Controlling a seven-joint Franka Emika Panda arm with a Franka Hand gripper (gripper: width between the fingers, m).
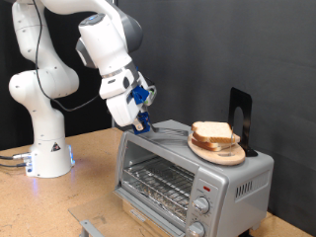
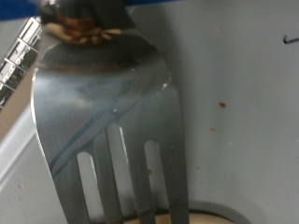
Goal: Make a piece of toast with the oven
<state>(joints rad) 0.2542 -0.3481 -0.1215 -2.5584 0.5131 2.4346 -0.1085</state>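
Slotted metal spatula [image 2: 112, 140] fills the wrist view, its handle end clamped in the gripper [image 1: 141, 120], blade angled down over the oven [image 1: 188, 173] top so it can slide under bread. Two slices of bread sit stacked on a round wooden plate [image 1: 219, 152] just beyond the spatula tip, on the oven top; the oven's glass door looks open, rack bare.

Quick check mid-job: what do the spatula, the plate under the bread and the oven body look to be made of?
Spatula: shiny slotted metal, likely steel; it shows streaked reflections. Plate: looks wooden, matte light brown. Oven: brushed silver metal casing, with the glass door open, showing the wire rack. The gripper is above the oven's top.
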